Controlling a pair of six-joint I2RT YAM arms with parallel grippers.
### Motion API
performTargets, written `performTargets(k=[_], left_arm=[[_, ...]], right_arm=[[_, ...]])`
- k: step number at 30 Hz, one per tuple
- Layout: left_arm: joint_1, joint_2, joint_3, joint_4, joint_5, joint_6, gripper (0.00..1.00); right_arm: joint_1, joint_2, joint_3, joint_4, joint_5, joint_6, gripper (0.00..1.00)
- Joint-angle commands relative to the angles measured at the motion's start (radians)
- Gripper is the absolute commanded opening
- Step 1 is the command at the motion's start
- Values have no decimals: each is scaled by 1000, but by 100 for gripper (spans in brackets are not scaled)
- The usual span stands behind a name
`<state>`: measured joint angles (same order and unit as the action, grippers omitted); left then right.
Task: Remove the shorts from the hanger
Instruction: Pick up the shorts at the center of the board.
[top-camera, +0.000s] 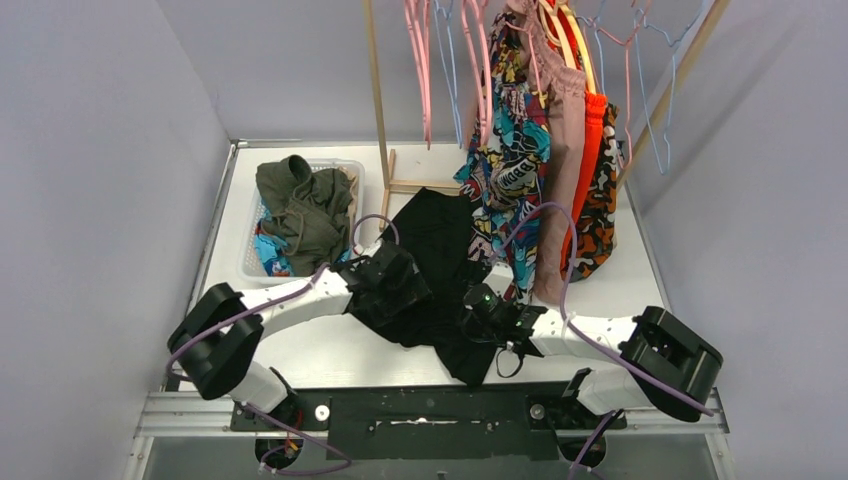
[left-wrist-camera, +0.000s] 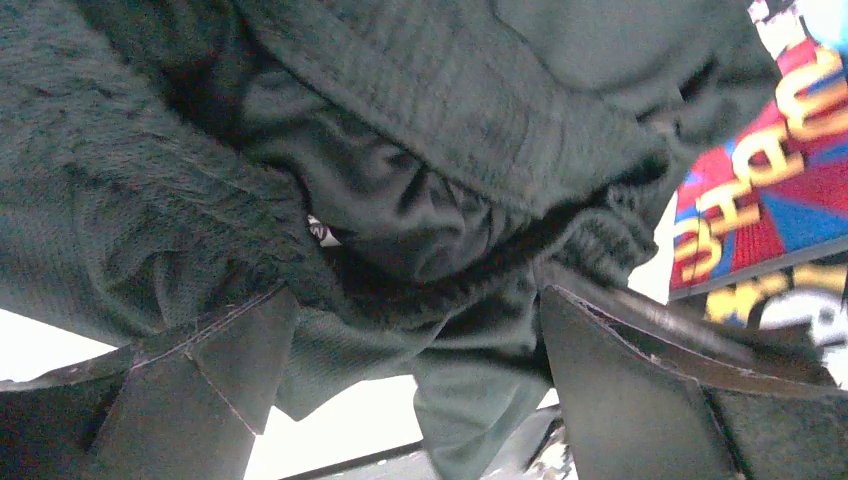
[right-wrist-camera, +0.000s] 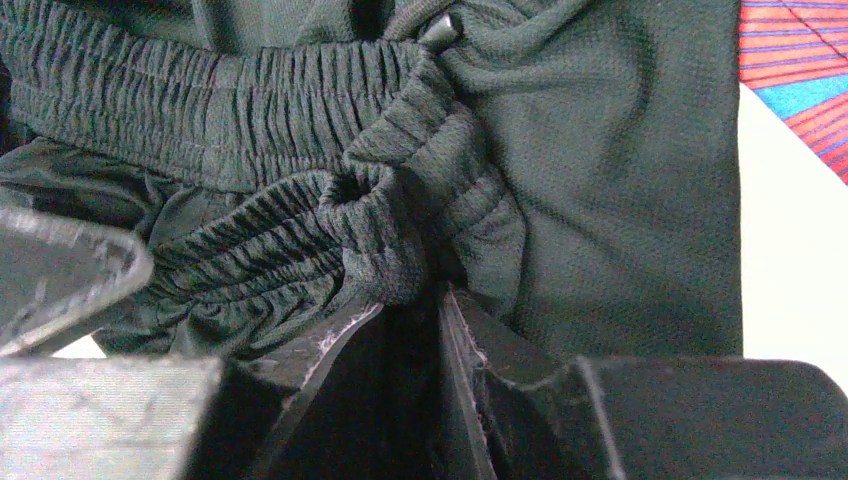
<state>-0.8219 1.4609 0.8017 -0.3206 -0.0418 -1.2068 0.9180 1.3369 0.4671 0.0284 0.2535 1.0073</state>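
Arms both reach low and inward from their bases, wrists meeting over the black shorts (top-camera: 440, 265), which lie crumpled on the surface (top-camera: 330, 350) beneath the wooden rack (top-camera: 377, 90). The left wrist view shows the left tool (left-wrist-camera: 415, 340) spread wide and released, fabric loose between its fingers. The right wrist view shows the right tool (right-wrist-camera: 430, 320) pinching the gathered elastic waistband (right-wrist-camera: 200, 120).
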Motion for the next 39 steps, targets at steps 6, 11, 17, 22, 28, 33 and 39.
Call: performTargets(k=[6, 11, 17, 22, 28, 33, 39], left_arm=[[13, 373, 499, -608, -241, -331, 95], [8, 669, 699, -782, -201, -185, 89], [-39, 600, 452, -537, -135, -176, 54], [-29, 444, 295, -360, -160, -138, 12], [-20, 186, 170, -71, -203, 27, 0], [-19, -107, -17, 247, -163, 195, 0], [-6, -291, 41, 115, -209, 429, 0]], right_arm=[[9, -101, -71, 27, 49, 6, 24], [12, -133, -79, 26, 65, -5, 25], [19, -158, -88, -2, 86, -1, 25], [21, -181, -94, 15, 88, -24, 25], [31, -246, -92, 47, 89, -66, 33], [46, -340, -113, 71, 104, -89, 47], [53, -459, -133, 54, 144, -88, 58]])
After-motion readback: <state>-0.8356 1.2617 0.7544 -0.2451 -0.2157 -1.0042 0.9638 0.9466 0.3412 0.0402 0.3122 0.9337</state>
